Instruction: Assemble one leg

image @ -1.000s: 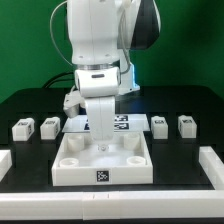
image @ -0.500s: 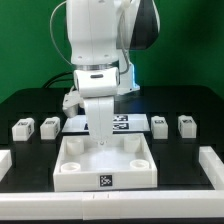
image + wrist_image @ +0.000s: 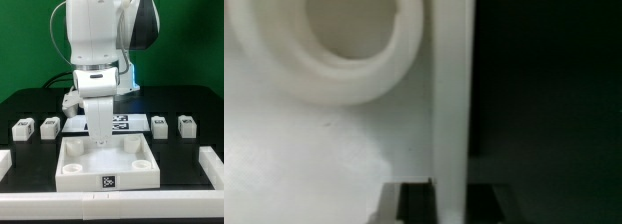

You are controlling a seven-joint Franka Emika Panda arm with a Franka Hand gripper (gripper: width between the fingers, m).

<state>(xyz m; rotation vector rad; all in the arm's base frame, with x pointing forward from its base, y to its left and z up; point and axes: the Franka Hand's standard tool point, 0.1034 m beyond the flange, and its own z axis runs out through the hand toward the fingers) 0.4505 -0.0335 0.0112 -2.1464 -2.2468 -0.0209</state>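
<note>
Four small white legs with tags lie on the black table: two at the exterior view's left [image 3: 22, 127] [image 3: 48, 126] and two at its right [image 3: 159, 125] [image 3: 186, 124]. My gripper [image 3: 100, 141] is down at the back wall of the big white square tray part [image 3: 108, 165], away from all the legs. In the wrist view the tray's thin upright wall [image 3: 450, 100] runs between my two dark fingers [image 3: 413, 203], and the gripper [image 3: 438, 188] is shut on it. A round corner socket [image 3: 349, 60] shows beside the wall.
The marker board [image 3: 122, 123] lies behind the tray, partly hidden by the arm. White rails stand at the exterior view's left [image 3: 5, 160], right [image 3: 212, 165] and along the front edge [image 3: 110, 216].
The tray part has slid slightly toward the front and the exterior view's right with my gripper on its wall. The legs have not moved.
</note>
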